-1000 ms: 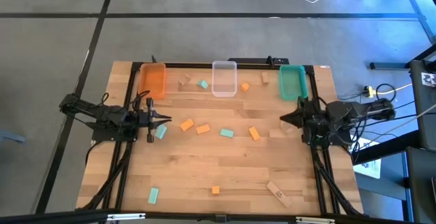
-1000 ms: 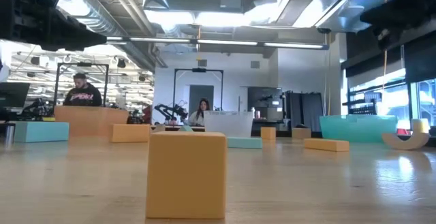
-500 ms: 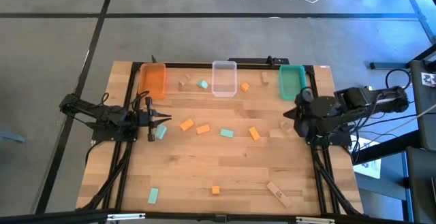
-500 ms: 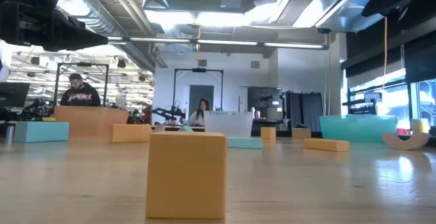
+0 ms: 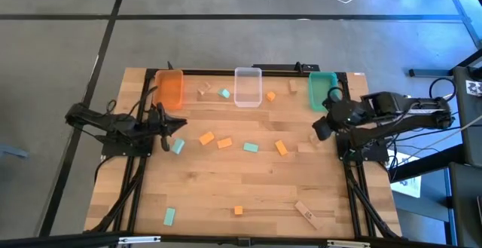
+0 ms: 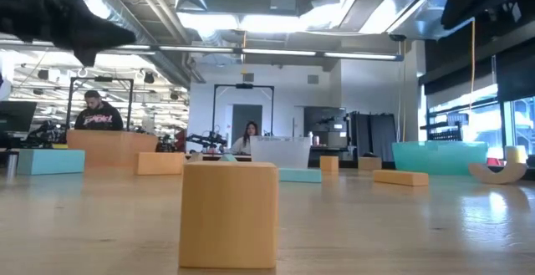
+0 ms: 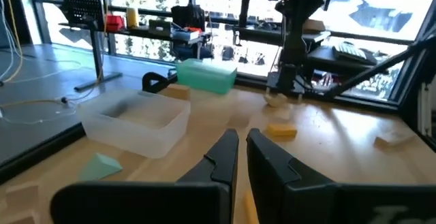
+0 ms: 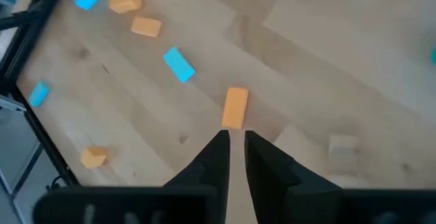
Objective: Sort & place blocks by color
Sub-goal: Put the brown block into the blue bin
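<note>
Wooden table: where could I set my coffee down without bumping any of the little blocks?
The wooden table is barest between the middle row, around the orange block, and the front blocks such as the small orange cube. It is crowded by the orange plastic bin, clear bin and teal bin.

Low view: both dark arms cut off by the top edge, grippers partly seen. Large orange rectangular block (image 6: 228, 214) hides the desk's middle. Pale curved wooden piece (image 6: 501, 170) clipped at the right edge; blocks beyond too small to identify.
</note>
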{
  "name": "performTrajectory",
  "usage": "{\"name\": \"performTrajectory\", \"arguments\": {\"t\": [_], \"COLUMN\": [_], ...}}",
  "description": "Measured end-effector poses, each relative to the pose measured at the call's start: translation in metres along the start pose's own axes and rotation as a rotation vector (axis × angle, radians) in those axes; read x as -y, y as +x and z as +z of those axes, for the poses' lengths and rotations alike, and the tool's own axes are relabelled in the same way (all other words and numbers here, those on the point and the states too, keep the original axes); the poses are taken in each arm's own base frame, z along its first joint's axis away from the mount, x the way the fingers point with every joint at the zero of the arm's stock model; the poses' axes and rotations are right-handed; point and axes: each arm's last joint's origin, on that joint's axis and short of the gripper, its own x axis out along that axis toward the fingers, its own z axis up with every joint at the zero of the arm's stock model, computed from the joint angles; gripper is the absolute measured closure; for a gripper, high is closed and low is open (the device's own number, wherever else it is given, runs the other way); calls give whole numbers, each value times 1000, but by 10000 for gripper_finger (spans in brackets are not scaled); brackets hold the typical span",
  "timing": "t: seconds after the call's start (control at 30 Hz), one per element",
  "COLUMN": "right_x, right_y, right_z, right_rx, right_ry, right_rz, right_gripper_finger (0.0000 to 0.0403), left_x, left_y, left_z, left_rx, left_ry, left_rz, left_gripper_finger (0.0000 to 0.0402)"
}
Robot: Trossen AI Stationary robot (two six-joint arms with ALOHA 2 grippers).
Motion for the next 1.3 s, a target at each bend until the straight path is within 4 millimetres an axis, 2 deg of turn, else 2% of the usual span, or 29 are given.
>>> {"name": "performTrajectory", "arguments": {"t": [0.2,0.4,0.6,0.7,0.87,1.0,1.3], "right_x": [1,2,15,16,12,8,2], "right_y": [8,13,21,27,40,52,83], "right_z": [6,11,10,11,14,16,19], "right_rx": [-72,-102,-228,-265,-317,-361,-457], "right_ry": [33,-19,78,69,-12,-57,-106], "right_rz": [-18,-35,-195,-254,-283,-316,-410], "right_gripper_finger": [317,271,224,207,199,199,199], "left_x": [0,6,13,16,15,15,12], "left_y": [-4,5,19,25,31,34,41], "left_z": [33,58,79,89,103,111,111], "left_rx": [-125,-286,-386,-427,-476,-510,-580], "left_ry": [9,-14,-66,-58,-85,-108,-166], "left_rz": [28,90,156,158,215,193,136], "left_gripper_finger": [376,376,376,376,376,376,376]}}
